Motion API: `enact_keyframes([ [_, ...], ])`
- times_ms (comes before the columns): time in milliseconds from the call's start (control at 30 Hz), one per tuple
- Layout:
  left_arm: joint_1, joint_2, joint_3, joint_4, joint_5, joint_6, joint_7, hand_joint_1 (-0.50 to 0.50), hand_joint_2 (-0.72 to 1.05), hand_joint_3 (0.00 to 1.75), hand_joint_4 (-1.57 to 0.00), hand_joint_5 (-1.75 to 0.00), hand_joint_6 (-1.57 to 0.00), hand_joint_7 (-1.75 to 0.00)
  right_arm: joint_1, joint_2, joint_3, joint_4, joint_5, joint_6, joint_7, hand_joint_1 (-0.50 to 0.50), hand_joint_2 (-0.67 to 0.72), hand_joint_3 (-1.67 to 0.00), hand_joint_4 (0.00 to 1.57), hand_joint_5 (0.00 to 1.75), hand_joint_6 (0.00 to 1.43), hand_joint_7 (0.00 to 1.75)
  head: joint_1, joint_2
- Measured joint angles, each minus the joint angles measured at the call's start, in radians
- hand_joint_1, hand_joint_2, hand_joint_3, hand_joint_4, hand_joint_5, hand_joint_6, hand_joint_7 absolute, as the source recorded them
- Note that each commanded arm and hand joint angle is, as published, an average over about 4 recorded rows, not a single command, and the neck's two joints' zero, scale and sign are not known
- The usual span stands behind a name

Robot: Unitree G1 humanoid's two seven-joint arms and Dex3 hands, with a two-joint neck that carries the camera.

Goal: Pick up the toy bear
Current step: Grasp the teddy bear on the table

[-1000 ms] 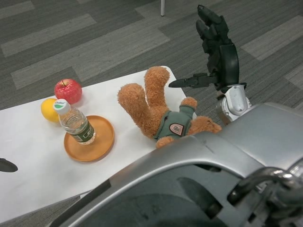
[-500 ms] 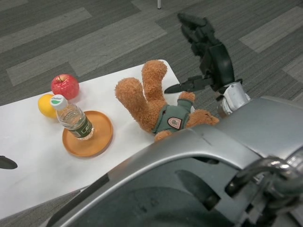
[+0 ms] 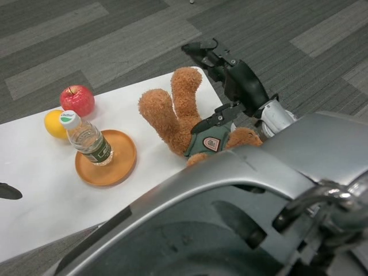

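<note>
A brown toy bear [image 3: 181, 118] in a green vest lies on the white table [image 3: 46, 190] near its right edge, legs pointing away from me. My right hand [image 3: 230, 80] hovers just over the bear's right side, fingers spread above its far leg, thumb by the vest; it holds nothing. Only a dark tip of my left hand [image 3: 8, 191] shows at the picture's left edge, low over the table. My silver body shell covers part of the bear's head and the lower right of the view.
A clear water bottle [image 3: 86, 140] with a white and green cap stands on an orange plate [image 3: 118, 169] left of the bear. A red apple [image 3: 77, 100] and an orange [image 3: 56, 123] lie behind it. Grey carpet lies beyond the table's edge.
My right hand has swung left and down from beside the table to over the bear, tilting forward with fingers still spread. The view has shifted slightly.
</note>
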Motion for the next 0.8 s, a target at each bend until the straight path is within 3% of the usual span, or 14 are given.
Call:
enact_keyframes([
  [267,0.0,-0.001,-0.007,0.006,0.0,0.0,0.0,-0.47,-0.64,0.09,0.0,-0.31,0.0,-0.14,-0.009,-0.055,0.069,0.033,-0.001,0.001,0.0,-0.42,-0.29,-0.08,0.0,0.39,0.0,0.96,0.01,-0.006],
  [600,0.0,-0.001,-0.013,0.004,-0.001,0.0,0.0,-0.48,-0.64,0.09,0.0,-0.31,0.0,-0.14,-0.013,-0.058,0.08,0.133,-0.007,0.001,0.017,-0.42,-0.29,-0.08,0.0,0.61,0.0,0.84,0.029,-0.014],
  [667,0.0,-0.001,-0.013,0.004,-0.002,0.0,0.0,-0.48,-0.64,0.09,0.0,-0.31,0.0,-0.14,-0.03,-0.035,0.085,0.174,-0.011,0.002,0.051,-0.42,-0.29,-0.08,0.0,0.65,0.0,0.84,0.032,-0.016],
  [800,0.0,-0.003,-0.013,0.001,-0.002,0.0,0.0,-0.47,-0.64,0.09,0.0,-0.31,0.0,-0.14,-0.097,0.065,0.096,0.254,-0.022,0.01,0.15,-0.42,-0.29,-0.08,0.0,0.75,0.0,0.84,0.038,-0.02],
])
